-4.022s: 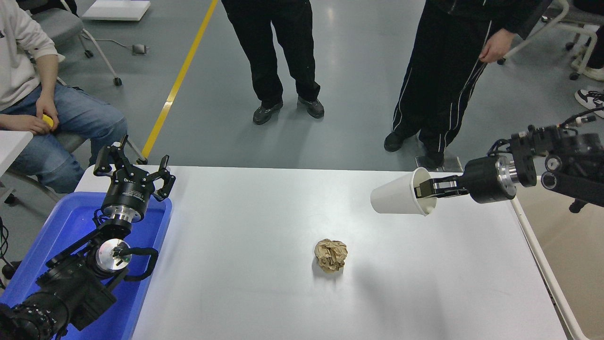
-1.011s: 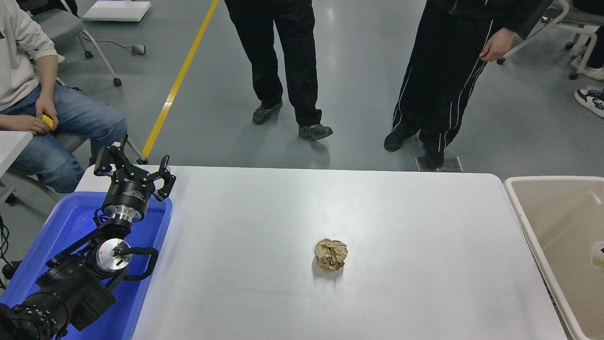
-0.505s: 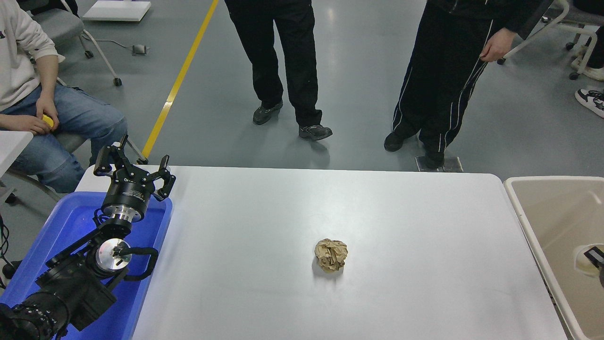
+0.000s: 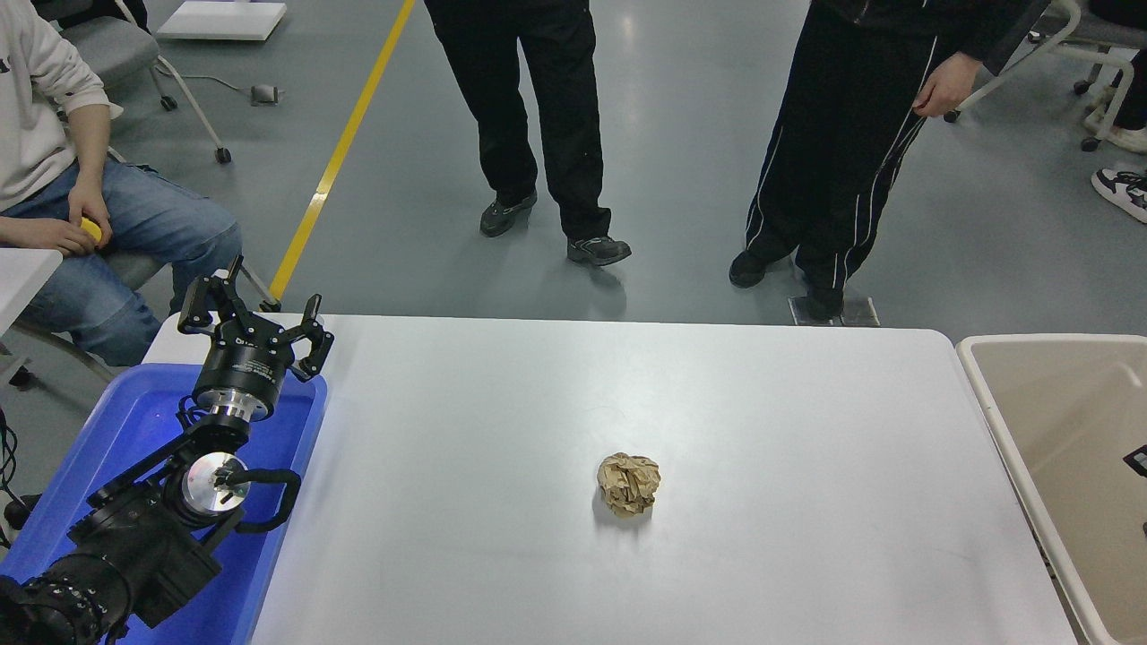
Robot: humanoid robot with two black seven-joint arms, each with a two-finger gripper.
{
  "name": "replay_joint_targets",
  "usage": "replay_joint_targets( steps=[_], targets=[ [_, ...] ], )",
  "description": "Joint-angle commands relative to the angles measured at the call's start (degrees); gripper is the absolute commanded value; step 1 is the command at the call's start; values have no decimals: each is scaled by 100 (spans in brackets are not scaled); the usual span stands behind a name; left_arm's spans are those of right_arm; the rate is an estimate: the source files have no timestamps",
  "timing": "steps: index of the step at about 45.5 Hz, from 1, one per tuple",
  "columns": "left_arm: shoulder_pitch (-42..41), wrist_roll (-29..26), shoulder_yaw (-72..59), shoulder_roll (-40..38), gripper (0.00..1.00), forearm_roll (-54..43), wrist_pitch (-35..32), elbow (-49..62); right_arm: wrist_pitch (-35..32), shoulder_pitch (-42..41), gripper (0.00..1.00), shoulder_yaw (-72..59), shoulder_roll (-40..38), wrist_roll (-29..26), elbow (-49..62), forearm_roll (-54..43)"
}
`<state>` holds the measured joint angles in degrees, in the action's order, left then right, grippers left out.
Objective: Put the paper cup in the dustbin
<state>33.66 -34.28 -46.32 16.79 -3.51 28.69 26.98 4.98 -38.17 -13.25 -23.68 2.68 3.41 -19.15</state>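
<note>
Crumpled brown paper ball (image 4: pixel 629 484) sits mid-table (image 4: pixel 556 394), blue bin (image 4: pixel 269 546) off at 9 o'clock. Two people in black trousers (image 4: pixel 529 107) (image 4: pixel 833 143) at 12, one seated in jeans (image 4: pixel 134 242) at 10.

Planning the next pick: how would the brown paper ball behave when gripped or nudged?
The brown paper ball looks crumpled, so it probably squashes under the fingers. Likely very light. Its uneven round shape suggests it may roll a little on the white table.
</note>
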Motion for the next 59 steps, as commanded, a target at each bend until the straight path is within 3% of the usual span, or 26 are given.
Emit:
replay_joint_targets(
  steps=[1, 12, 21, 32, 40, 52, 59],
  targets=[
    [1, 0, 0, 0, 100, -1, -3, 0, 56, -436, 100, 743, -347, 4, -402, 7],
    [1, 0, 0, 0, 100, -1, 5, 0, 91, -1008, 100, 2361, -717, 57, -947, 7],
    [1, 0, 0, 0, 100, -1, 5, 0, 100, -1473, 100, 2704, -1025, 48, -1562, 7],
    [1, 0, 0, 0, 100, -1, 5, 0, 126, -1676, 100, 4557, -1578, 48, -3530, 174],
    [-8, 0, 0, 0, 100, -1, -3, 0, 74, -1571, 100, 5516, -1544, 83, -4234, 245],
    [-8, 0, 0, 0, 100, -1, -3, 0, 82, -982, 100, 5973, -1227, 1199, -4762, 245],
    [-8, 0, 0, 0, 100, -1, 5, 0, 74, -446, 100, 6246, -920, 1568, -4779, 236]
  ],
)
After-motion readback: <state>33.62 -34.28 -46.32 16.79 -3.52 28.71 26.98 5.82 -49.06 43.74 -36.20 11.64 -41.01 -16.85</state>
